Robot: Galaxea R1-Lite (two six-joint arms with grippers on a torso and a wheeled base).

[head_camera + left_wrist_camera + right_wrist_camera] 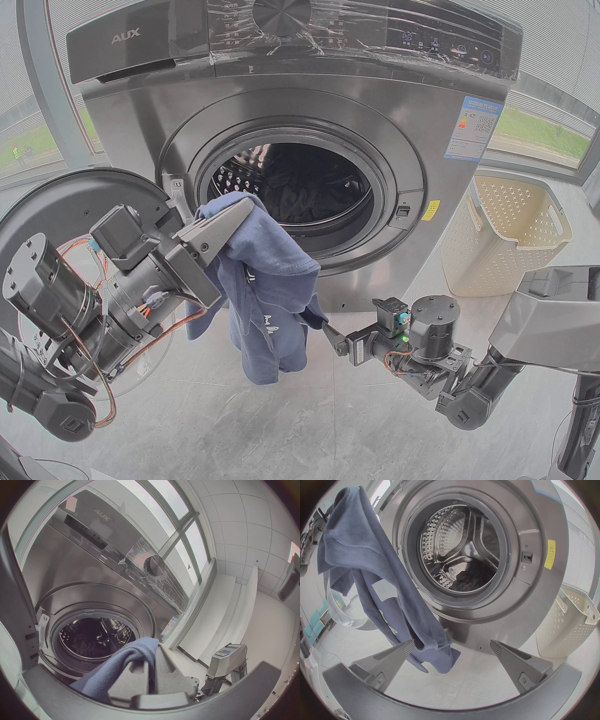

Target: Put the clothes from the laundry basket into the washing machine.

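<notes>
Loading step: my left claw [245, 211] clamps the blue shirt [269, 281] just outside the washing machine [375, 112]; right claw [452, 645] open near its hem. Next I close the right claw on the hem, then release the left.

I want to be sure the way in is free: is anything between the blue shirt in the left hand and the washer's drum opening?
Nothing visible. The left hand holds the blue shirt just in front of the drum opening, the door stands open to the side, and dark clothes lie low inside it.
</notes>
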